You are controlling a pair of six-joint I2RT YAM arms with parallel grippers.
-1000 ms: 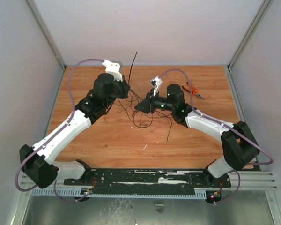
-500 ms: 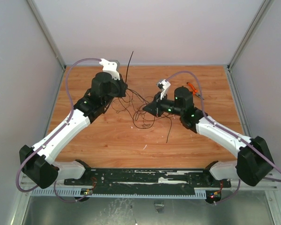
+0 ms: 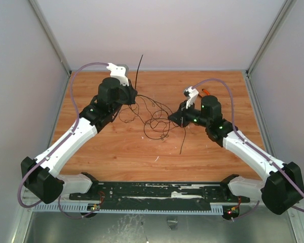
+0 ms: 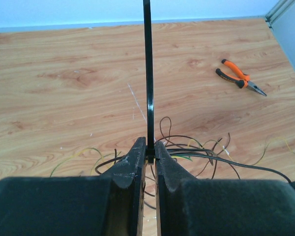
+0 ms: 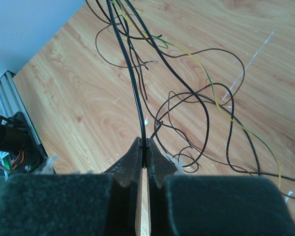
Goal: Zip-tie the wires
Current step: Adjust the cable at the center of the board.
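Tangle of wires (image 3: 154,119) mid-table between the arms, now drawn out rightward. Right gripper (image 5: 143,147) newly pinched shut on one black strand, pulled away from the left. Left gripper (image 4: 150,147) clamped on upright zip tie (image 4: 148,73). Likely gathering strands for bundling.

A high camera behind the arms looked down over the whole surface (image 3: 116,152). Wrist cameras peered closely past the left claw (image 4: 150,150) and right claw (image 5: 144,147); all shared the wires (image 3: 154,119).

Orange-handled pliers (image 4: 240,82) flat on the wooden table (image 3: 116,152) near its far right corner, pale walls (image 3: 167,30) around.
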